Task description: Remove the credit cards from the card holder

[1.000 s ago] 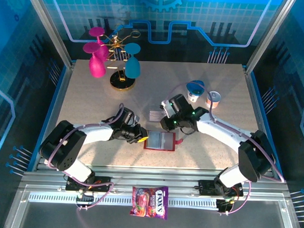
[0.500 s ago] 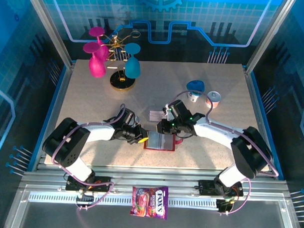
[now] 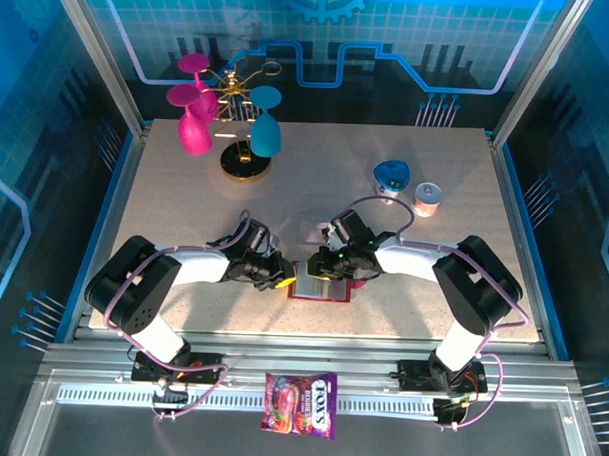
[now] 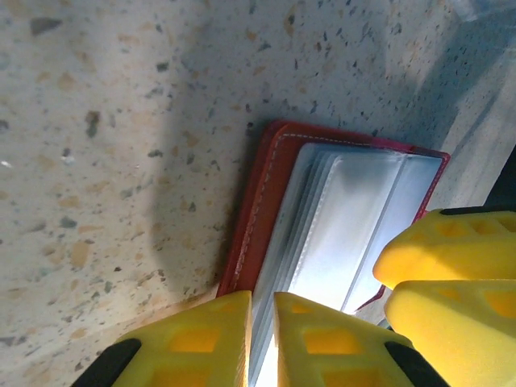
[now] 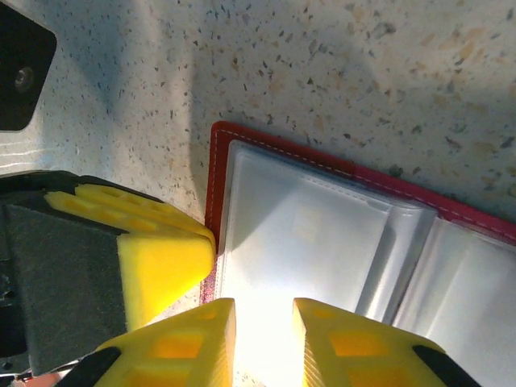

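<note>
From overhead, locate the card holder near the front middle of the table, lying open and flat with the red cover down and the clear pockets up. Note the left gripper at its left edge and the right gripper over its rear part, both arms reaching inward and nearly meeting. Find one pale card on the table just behind the card holder. Note the candy bag on the front rail, and the pink glass and teal glass at the far left, all well apart from the work. At the left wrist, observe the left gripper slightly open at the near edge of the card holder, with the stacked clear pockets running into the narrow slit between the yellow fingers. Note the right gripper's yellow fingers entering over the far end of the pockets. At the right wrist, observe the right gripper released by a small gap, parted over a clear pocket of the card holder, with nothing seen clamped. Note one left-gripper finger touching the red corner. Treat the pocket contents as unreadable under glare.
</note>
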`<act>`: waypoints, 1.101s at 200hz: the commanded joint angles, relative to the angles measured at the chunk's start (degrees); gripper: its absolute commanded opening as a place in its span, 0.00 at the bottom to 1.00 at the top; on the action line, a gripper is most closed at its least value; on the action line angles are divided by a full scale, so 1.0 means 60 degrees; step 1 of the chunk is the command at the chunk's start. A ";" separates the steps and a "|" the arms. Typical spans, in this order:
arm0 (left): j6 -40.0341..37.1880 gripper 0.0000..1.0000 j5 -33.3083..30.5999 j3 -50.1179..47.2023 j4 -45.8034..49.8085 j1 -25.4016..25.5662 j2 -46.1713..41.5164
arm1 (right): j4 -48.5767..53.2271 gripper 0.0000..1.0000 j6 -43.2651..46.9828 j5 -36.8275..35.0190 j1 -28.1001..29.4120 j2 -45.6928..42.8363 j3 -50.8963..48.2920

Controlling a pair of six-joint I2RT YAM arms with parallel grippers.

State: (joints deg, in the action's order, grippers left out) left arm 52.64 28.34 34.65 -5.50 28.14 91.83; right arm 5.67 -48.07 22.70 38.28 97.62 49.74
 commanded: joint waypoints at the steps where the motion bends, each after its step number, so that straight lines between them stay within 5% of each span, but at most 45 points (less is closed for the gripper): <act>1: 0.0190 0.16 0.0127 -0.0204 -0.0050 0.0047 -0.0107 | -0.0164 0.28 -0.0220 0.0347 0.0153 0.0175 -0.0013; 130: 0.0187 0.16 0.0121 -0.0253 -0.0079 0.0056 -0.0020 | 0.0963 0.30 0.0064 -0.0280 0.0257 0.0141 0.0046; 220: 0.0143 0.16 0.0155 -0.0057 0.0079 0.0045 0.0050 | 0.0172 0.30 -0.0127 -0.0006 -0.0078 -0.0202 -0.0587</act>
State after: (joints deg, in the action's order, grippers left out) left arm 53.89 28.34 34.22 -5.91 28.14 91.83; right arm 7.84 -48.47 22.00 38.68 97.43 48.03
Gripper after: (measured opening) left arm 0.161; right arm 0.299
